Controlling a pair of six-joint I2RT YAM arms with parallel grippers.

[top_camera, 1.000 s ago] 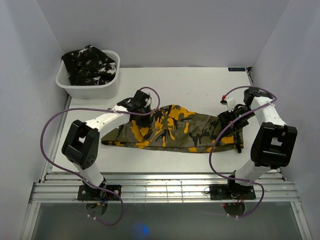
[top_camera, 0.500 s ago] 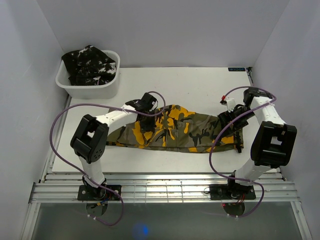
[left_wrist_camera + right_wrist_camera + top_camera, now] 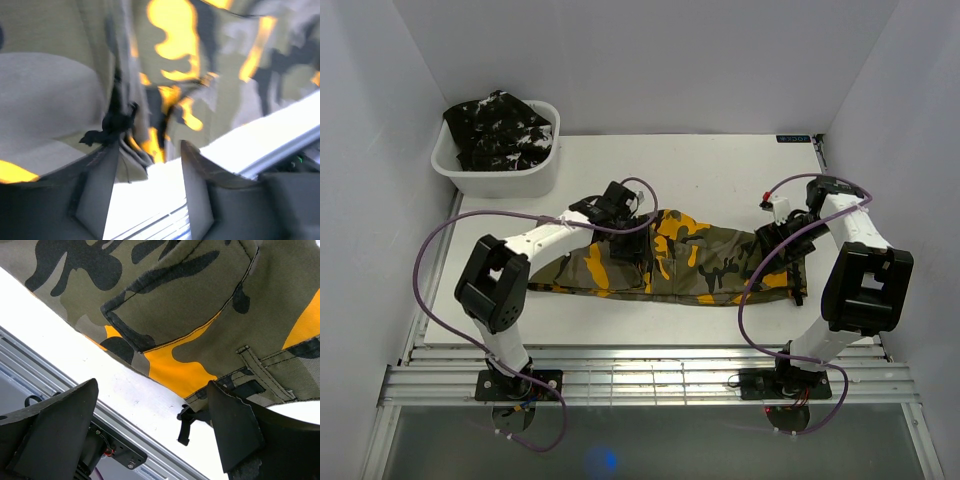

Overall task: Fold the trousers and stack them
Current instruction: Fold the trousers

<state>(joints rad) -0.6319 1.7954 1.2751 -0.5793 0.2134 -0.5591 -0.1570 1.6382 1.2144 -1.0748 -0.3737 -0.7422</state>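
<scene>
From above, the olive trousers [image 3: 710, 262] are lying across the worktop [image 3: 720, 170]. The left claw [image 3: 632, 245] is hanging over their left-middle and the right claw [image 3: 782, 237] over their right end.

The left wrist view is blurred, its fingers [image 3: 97, 185] standing spread with cloth bunching between.

On the right wrist, the fingers [image 3: 55, 435] are gaping wide, with the waistband edge lying just ahead.

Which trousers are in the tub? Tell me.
The black pair with white flecks, bunched in the white tub; the olive-and-orange pair lies spread on the table.
</scene>
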